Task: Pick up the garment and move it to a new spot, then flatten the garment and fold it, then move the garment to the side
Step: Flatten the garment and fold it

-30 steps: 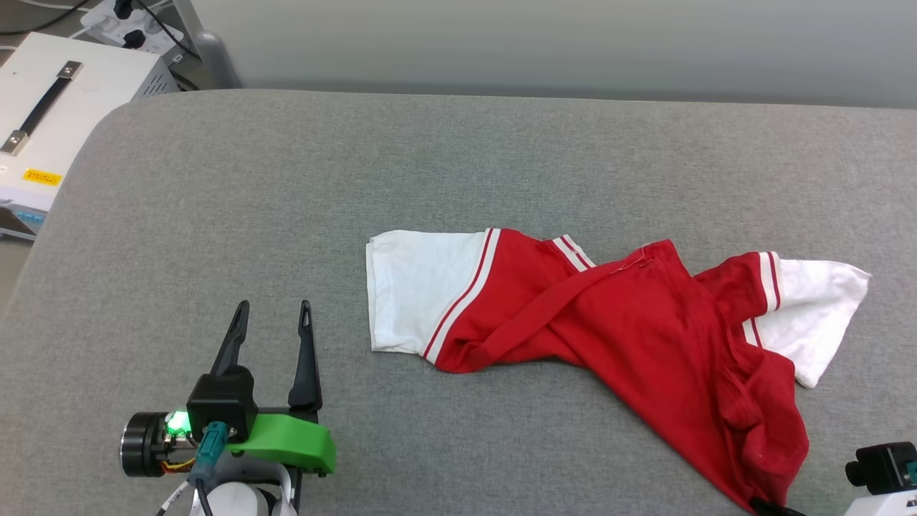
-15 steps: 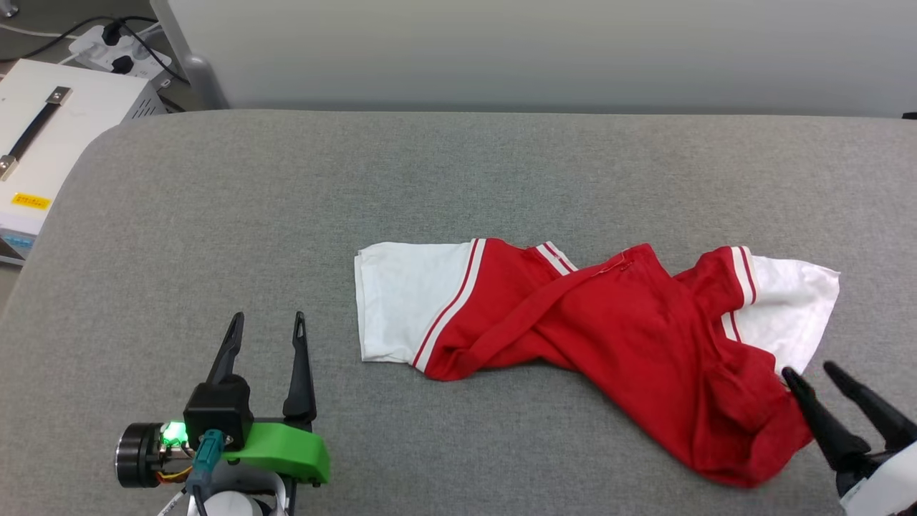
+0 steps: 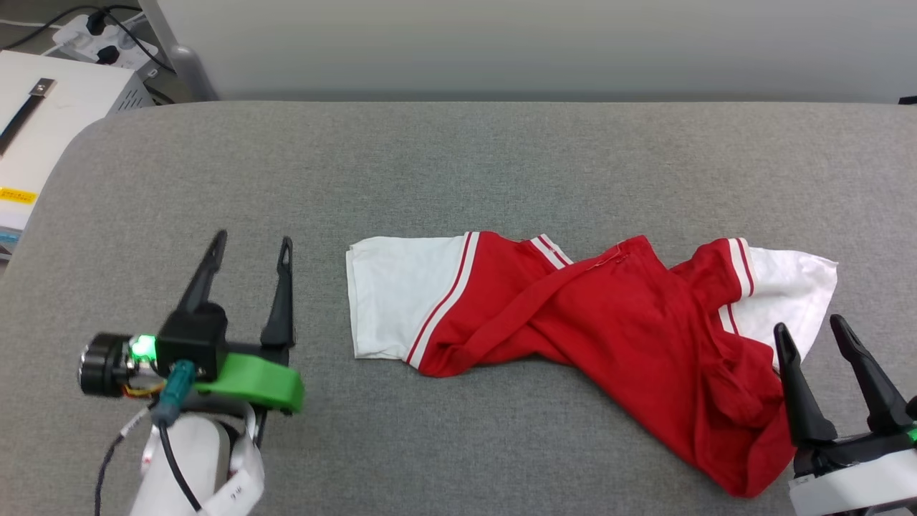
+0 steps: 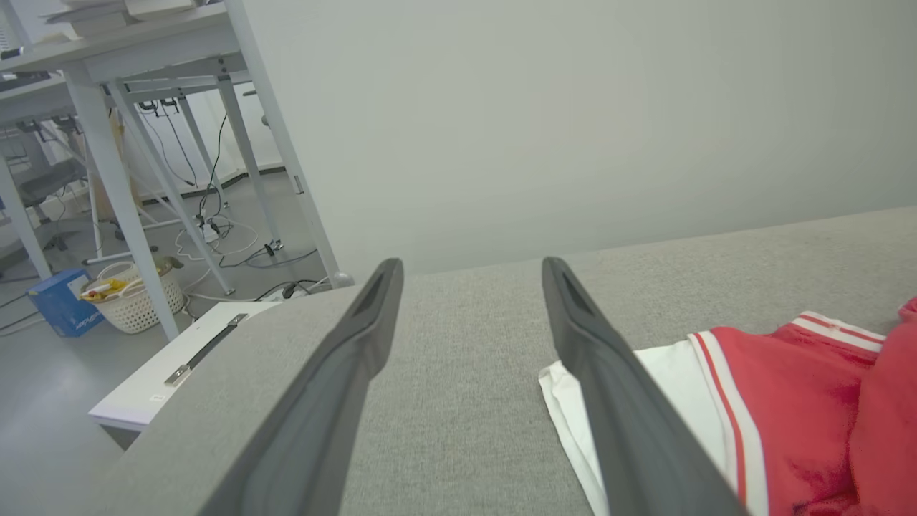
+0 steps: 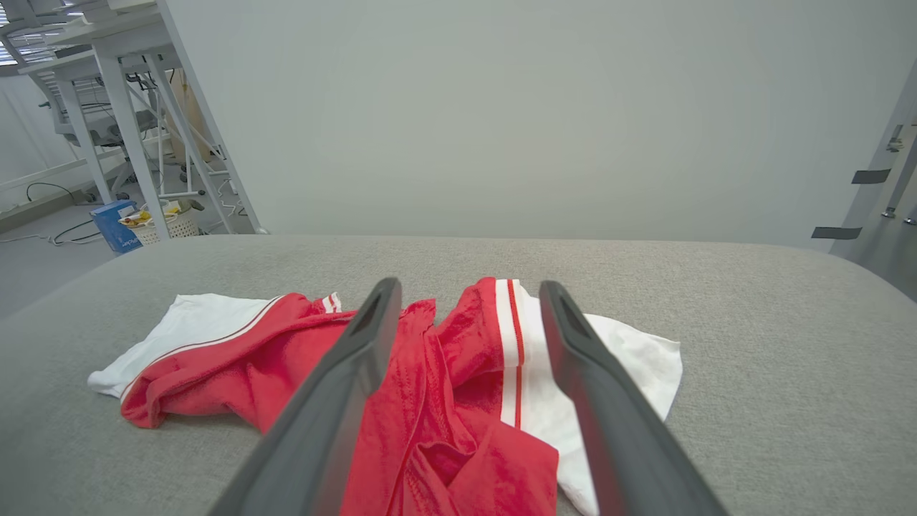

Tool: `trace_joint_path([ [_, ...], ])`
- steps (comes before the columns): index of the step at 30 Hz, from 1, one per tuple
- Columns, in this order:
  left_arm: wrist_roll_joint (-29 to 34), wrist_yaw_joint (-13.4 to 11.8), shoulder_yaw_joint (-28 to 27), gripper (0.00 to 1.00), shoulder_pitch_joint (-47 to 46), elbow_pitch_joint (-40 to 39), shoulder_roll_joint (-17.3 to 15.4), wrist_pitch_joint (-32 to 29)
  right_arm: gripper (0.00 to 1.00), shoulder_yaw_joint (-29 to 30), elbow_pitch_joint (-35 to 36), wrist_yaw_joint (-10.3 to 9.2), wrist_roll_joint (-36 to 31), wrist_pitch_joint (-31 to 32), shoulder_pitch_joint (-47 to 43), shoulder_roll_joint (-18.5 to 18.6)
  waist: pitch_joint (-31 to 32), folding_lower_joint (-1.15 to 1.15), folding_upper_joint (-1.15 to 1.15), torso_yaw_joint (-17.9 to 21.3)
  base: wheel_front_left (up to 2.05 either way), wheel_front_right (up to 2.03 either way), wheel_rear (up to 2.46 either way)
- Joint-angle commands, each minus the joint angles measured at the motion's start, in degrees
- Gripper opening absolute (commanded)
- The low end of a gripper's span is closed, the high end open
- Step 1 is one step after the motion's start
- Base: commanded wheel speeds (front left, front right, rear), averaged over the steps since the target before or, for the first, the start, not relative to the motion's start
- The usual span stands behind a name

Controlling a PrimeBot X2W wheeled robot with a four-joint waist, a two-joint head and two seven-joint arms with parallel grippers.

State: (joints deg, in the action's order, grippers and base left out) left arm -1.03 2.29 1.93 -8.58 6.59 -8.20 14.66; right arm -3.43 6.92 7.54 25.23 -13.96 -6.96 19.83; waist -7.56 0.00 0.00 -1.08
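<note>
The garment (image 3: pixel 602 322), a red jersey with white sleeves and red-and-white stripe trim, lies crumpled and twisted across the middle and right of the grey padded table (image 3: pixel 458 165). No numerals show on it. My left gripper (image 3: pixel 252 247) is open above the table, left of the white sleeve and apart from it. In the left wrist view that sleeve (image 4: pixel 666 373) lies beside the right finger. My right gripper (image 3: pixel 809 330) is open at the lower right, close by the bunched red hem and the right white sleeve (image 5: pixel 616 358), holding nothing.
A white box with a black handle (image 3: pixel 43 136) stands off the table's left edge, with a power strip (image 3: pixel 93 36) behind it. A pale wall runs along the far edge. White desk frames and a basket (image 4: pixel 136 301) stand on the floor to the left.
My right gripper has opened, let go of the red hem and come up into view at the lower right. The left gripper has moved forward. The hem has settled; the camera shifted.
</note>
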Motion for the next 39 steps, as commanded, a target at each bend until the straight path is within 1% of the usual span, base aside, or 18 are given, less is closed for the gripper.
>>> trace_joint_path([
  [1, 0.2, 1.0, 0.2, 1.00, -3.0, 0.2, -1.2, 0.3, 1.00, 0.6, 0.2, -0.05, -1.9, -0.7, 0.1, -1.5, -0.7, 0.00, 0.00, 0.4, 0.00, 0.00, 0.00],
  [3, -0.7, 2.4, 0.3, 1.00, -6.6, 1.3, -2.4, 0.3, 1.00, 0.8, 0.0, -0.05, -5.1, -0.9, 0.6, -3.2, -1.2, 0.00, 0.00, 0.8, 0.00, 0.00, 0.00],
  [5, -2.1, 3.7, 0.9, 1.00, -10.4, 3.7, -4.0, 0.3, 1.00, 0.7, 0.1, -0.05, -6.4, -1.0, 1.2, -5.3, -1.7, 0.00, 0.00, 1.4, 0.00, 0.00, 0.00],
  [8, -4.0, 4.8, 3.4, 1.00, -16.3, 8.2, -6.9, -0.7, 1.00, 0.4, 0.5, -0.05, -8.5, -1.0, 2.3, -6.3, -2.7, 0.00, 0.00, 2.4, 0.00, 0.00, 0.00],
  [10, -6.1, 5.1, 6.2, 1.00, -21.5, 11.1, -9.2, -2.1, 1.00, -0.2, 0.3, -0.05, -9.1, -1.0, 3.1, -6.6, -3.5, 0.00, 0.00, 3.1, 0.00, 0.00, 0.00],
  [12, -9.2, 5.2, 10.9, 1.00, -26.0, 13.5, -12.0, -4.2, 1.00, -1.0, 0.3, -0.05, -9.8, -1.0, 4.0, -6.8, -4.3, 0.00, 0.00, 4.1, 0.00, 0.00, 0.00],
  [14, -13.8, 5.2, 15.6, 1.00, -30.1, 15.5, -14.4, -7.1, 1.00, -1.5, 0.3, -0.05, -10.4, -1.0, 4.9, -6.9, -5.2, 0.00, 0.00, 4.8, 0.00, 0.00, 0.00],
  [16, -19.3, 5.2, 20.5, 1.00, -33.6, 17.7, -16.6, -12.2, 1.00, -1.7, 0.4, -0.05, -10.8, -1.0, 5.5, -7.1, -6.0, 0.00, 0.00, 5.4, 0.00, 0.00, 0.00],
  [19, -26.6, 5.2, 28.2, 1.00, -38.6, 20.1, -20.1, -21.7, 1.00, -2.2, 0.6, -0.05, -11.5, -1.0, 6.4, -7.3, -7.4, 0.00, 0.00, 6.3, 0.00, 0.00, 0.00],
  [20, -30.5, 5.2, 33.2, 1.00, -41.2, 21.2, -22.1, -27.7, 1.00, -2.4, 0.4, -0.05, -11.6, -1.0, 7.0, -7.6, -8.3, 0.00, 0.00, 6.9, 0.00, 0.00, 0.00],
  [22, -34.9, 5.2, 37.8, 1.00, -43.1, 21.9, -23.5, -33.9, 1.00, -2.7, 0.2, -0.05, -11.7, -1.0, 7.7, -7.6, -9.1, 0.00, 0.00, 7.4, 0.00, 0.00, 0.00],
  [24, -39.0, 5.2, 41.5, 1.00, -44.6, 22.4, -24.8, -38.7, 1.00, -3.1, 0.2, -0.05, -11.7, -1.0, 8.5, -7.8, -9.9, 0.00, 0.00, 8.0, 0.00, 0.00, 0.00],
  [28, -45.7, 5.2, 47.5, 1.00, -46.3, 23.5, -26.9, -45.5, 1.00, -3.7, 0.0, -0.05, -11.8, -1.0, 9.8, -8.1, -11.3, 0.00, 0.00, 9.1, 0.00, 0.00, 0.00],
  [32, -49.7, 5.2, 53.2, 1.00, -46.9, 24.5, -28.8, -50.1, 1.00, -4.1, -0.2, -0.05, -11.8, -1.0, 10.8, -8.1, -12.3, 0.00, 0.00, 10.0, 0.00, 0.00, 0.00],
  [35, -51.9, 5.2, 56.7, 1.00, -46.7, 25.2, -29.5, -51.6, 1.00, -4.2, -0.3, -0.05, -11.8, -1.0, 11.3, -8.2, -12.8, 0.00, 0.00, 10.5, 0.00, 0.00, 0.00],
  [38, -53.8, 5.2, 60.0, 1.00, -46.5, 25.3, -29.7, -51.9, 1.00, -4.2, -0.3, -0.05, -11.8, -1.0, 11.6, -8.3, -13.2, 0.00, 0.00, 10.6, 0.00, 0.00, 0.00],
  [39, -53.9, 5.2, 61.0, 0.62, -46.8, 25.3, -29.8, -51.5, 1.00, -4.2, -0.3, -0.05, -11.9, -1.0, 11.6, -8.3, -13.3, 0.00, 0.00, 10.6, 0.00, 0.00, 0.00],
])
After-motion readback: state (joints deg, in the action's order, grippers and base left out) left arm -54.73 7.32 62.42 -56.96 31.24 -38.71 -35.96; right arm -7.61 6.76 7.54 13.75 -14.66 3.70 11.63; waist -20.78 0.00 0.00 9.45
